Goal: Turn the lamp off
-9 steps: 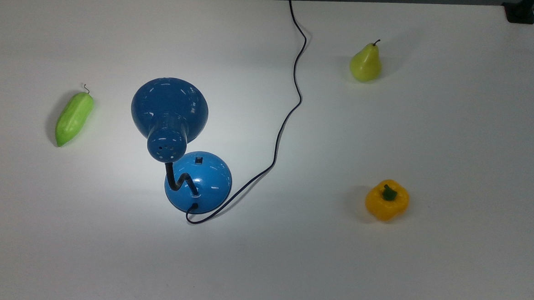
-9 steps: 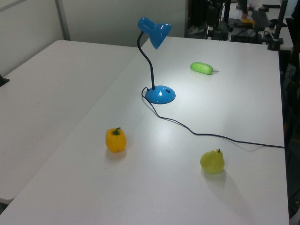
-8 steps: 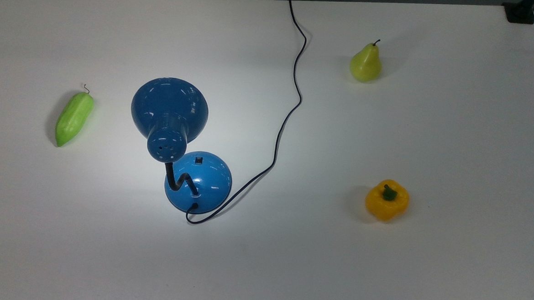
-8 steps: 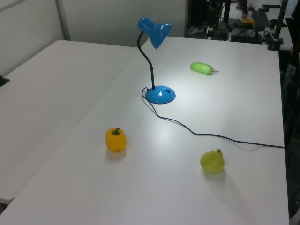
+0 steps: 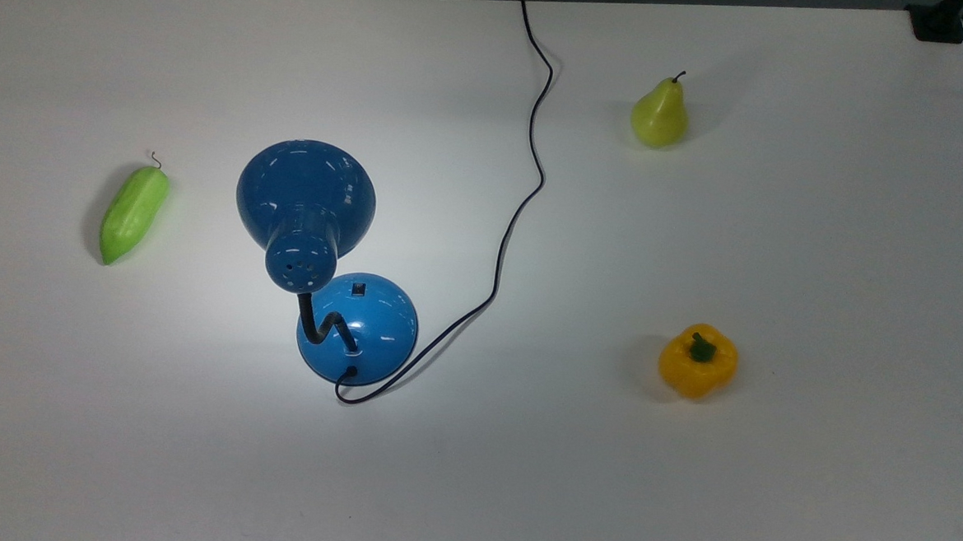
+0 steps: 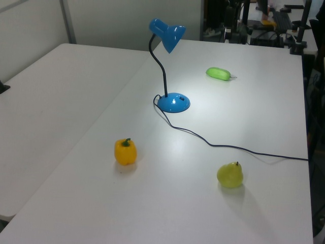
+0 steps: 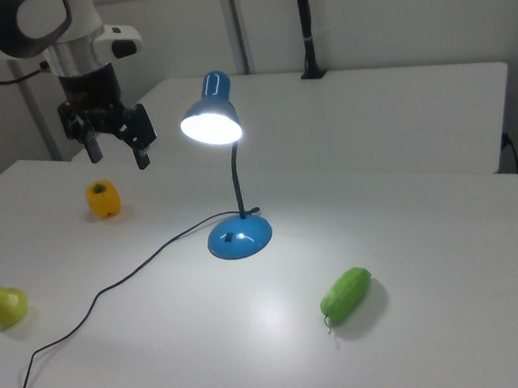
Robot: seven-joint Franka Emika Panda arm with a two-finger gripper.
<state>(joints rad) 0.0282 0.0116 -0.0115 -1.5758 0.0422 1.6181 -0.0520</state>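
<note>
Nothing has moved; the lamp (image 7: 221, 152) glows, still lit.

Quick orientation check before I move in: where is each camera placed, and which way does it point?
Top view: overhead, looking down on the lamp and its cord.
Left view: high, past the pear, toward the lamp.
Right view: lower, beyond the green vegetable, facing the lit shade; the gripper hangs with jaws open.
All three share the lamp, pear and yellow pepper.

Glossy blue desk lamp (image 5: 311, 212), black gooseneck; yellow bell pepper (image 5: 698, 360); yellow-green pear (image 5: 659, 115); light green gourd (image 5: 133, 213); white table (image 5: 821, 239).
</note>
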